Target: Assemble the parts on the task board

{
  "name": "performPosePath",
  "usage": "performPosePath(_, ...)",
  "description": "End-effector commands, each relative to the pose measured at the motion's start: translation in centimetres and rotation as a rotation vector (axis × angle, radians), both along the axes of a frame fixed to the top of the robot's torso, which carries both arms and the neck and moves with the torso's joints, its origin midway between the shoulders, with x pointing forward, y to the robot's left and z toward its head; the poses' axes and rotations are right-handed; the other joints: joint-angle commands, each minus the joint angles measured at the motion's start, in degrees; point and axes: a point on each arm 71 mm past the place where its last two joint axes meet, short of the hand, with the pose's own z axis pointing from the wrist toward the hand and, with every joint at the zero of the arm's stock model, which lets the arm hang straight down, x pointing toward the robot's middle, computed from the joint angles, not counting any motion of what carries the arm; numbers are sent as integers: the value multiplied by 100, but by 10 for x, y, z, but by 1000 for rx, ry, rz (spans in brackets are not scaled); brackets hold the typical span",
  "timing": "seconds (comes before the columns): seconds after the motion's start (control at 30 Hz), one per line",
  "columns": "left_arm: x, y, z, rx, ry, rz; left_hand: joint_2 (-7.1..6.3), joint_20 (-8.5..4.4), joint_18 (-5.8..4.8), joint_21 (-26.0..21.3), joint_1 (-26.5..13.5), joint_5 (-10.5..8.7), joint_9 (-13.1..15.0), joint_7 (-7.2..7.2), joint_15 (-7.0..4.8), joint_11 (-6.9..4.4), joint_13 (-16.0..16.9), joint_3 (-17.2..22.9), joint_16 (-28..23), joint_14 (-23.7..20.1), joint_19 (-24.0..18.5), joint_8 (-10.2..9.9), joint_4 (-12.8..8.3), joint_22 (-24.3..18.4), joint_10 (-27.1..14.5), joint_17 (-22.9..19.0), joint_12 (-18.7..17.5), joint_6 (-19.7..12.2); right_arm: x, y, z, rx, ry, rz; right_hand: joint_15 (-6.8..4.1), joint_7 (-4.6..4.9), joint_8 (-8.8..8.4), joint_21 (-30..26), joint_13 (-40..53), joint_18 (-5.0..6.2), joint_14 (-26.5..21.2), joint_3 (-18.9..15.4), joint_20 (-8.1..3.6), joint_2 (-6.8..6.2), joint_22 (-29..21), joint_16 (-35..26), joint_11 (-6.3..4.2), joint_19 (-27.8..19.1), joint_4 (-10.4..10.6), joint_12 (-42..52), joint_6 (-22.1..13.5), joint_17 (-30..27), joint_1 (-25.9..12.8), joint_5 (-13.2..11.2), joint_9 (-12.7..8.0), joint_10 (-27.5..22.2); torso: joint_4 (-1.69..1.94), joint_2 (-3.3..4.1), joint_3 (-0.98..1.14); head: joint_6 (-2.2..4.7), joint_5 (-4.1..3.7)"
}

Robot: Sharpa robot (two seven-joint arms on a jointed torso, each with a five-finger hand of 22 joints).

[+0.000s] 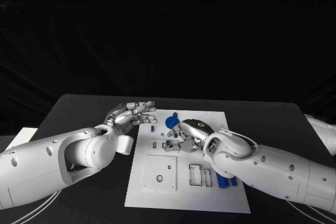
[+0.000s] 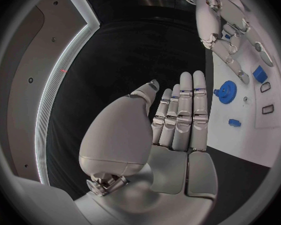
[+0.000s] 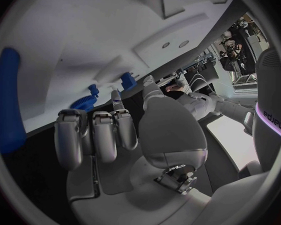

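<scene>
Silver right robot hand (image 1: 188, 136) curled, empty, over flat white task board (image 1: 210, 199); left robot hand (image 1: 134, 113) spread beside round blue gear (image 1: 170, 121).

Task board (image 1: 185, 197) lying mid-table (image 1: 84, 107), left robot hand (image 1: 136, 113) hovering at its far left edge, right robot hand (image 1: 188, 136) sitting over the parts (image 1: 170, 121) on its far half.

white plate at near end of task board (image 1: 182, 197), blue parts (image 1: 170, 122) crowd far end

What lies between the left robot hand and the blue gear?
Only bare task board lies between the left robot hand and the blue gear, per the head view.
</scene>
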Motion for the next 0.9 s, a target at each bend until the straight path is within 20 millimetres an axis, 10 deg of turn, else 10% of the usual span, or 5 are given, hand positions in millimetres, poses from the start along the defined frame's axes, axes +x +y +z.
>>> performPosePath(0.03,1,1,-2,80,3,-6,-3,-225,47,429,-114,-24,14,-132,-237,-180,56,47,543,901,580,54,44,206,429,336,141,138,-5,-3,20,241,-95,52,38,-25,11,-34,1053,-52,489,-40,38,42,330,-29,30,92,-8,-53,-30,882,143,21,3,241,-26,-9,6,26,2)
performPosePath(0.13,4,2,-5,157,7,-18,-97,-492,61,1159,-243,-20,31,-368,-517,-427,180,128,2828,1263,1252,98,128,600,1092,2303,316,353,-4,-14,29,347,-59,72,52,-4,-4,-61,1024,-43,487,-79,48,111,283,-34,47,64,-17,-99,-88,880,304,155,-3,215,-32,-21,12,17,13)
performPosePath(0.3,12,2,-17,327,75,-89,-266,-663,-293,3574,-675,-40,91,-508,-648,-627,849,-7,6635,1416,1714,103,341,3434,1802,6164,950,569,2,-48,48,467,92,58,71,21,0,-236,855,26,426,-153,69,224,-45,-161,70,-104,-112,-377,-168,630,622,294,-3,59,-57,-94,37,14,27)
performPosePath(0.57,27,-3,-26,684,187,-271,-105,-664,-482,4875,-1322,-229,414,-584,-670,-658,3753,-673,7698,1561,1839,649,965,5150,1220,7429,3975,430,12,-111,75,581,185,-76,50,1,38,-541,607,132,337,-190,54,358,-570,-377,48,-355,-240,-763,-109,265,889,517,13,-159,-135,-216,70,-37,87)
performPosePath(0.9,50,-17,-16,1235,225,-419,195,-692,-516,4992,-1439,-402,1054,-650,-708,-720,4837,-1287,7749,1577,1985,1718,970,5415,623,7496,5202,34,26,-159,86,621,179,-213,33,-7,38,-580,575,132,346,-201,34,443,-600,-408,34,-342,-324,-779,-97,250,1021,908,11,-158,-170,-298,151,-82,160)
